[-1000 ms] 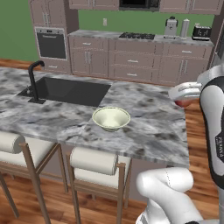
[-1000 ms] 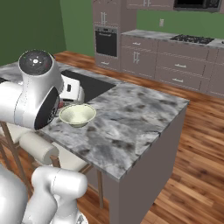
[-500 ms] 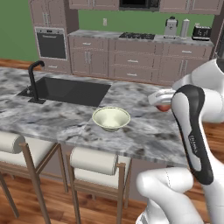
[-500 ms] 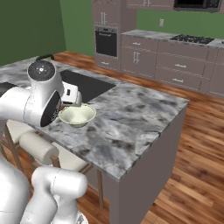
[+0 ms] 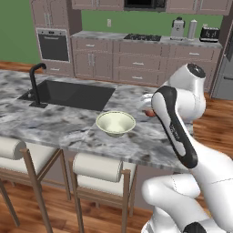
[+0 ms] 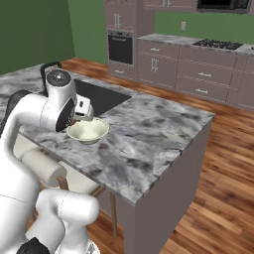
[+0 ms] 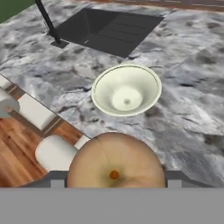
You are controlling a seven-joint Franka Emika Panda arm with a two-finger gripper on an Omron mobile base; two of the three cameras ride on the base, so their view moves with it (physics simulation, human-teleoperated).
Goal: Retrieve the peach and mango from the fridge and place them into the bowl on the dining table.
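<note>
My gripper (image 7: 116, 180) is shut on a round orange-pink peach (image 7: 116, 162), which covers most of the fingers. The peach (image 5: 148, 112) hangs a little above the marbled dining table (image 5: 68, 132), just right of the cream bowl (image 5: 115, 123). In the hand view the bowl (image 7: 126, 89) lies ahead of the peach with nothing in it. In the right base view the hand (image 6: 82, 110) hovers at the far rim of the bowl (image 6: 88, 131) on the stone top (image 6: 149, 144). The grey fridge (image 5: 225, 73) stands at the far right edge.
A dark sink (image 5: 73, 93) with a black faucet (image 5: 35, 84) is set into the table left of the bowl. Two padded stools (image 5: 98, 167) stand under the near edge. Brown cabinets, an oven (image 5: 53, 45) and a cooktop line the back wall.
The arm has swung left over the table, carrying the peach from the table's right edge to just beside the bowl. The bowl has not moved.
</note>
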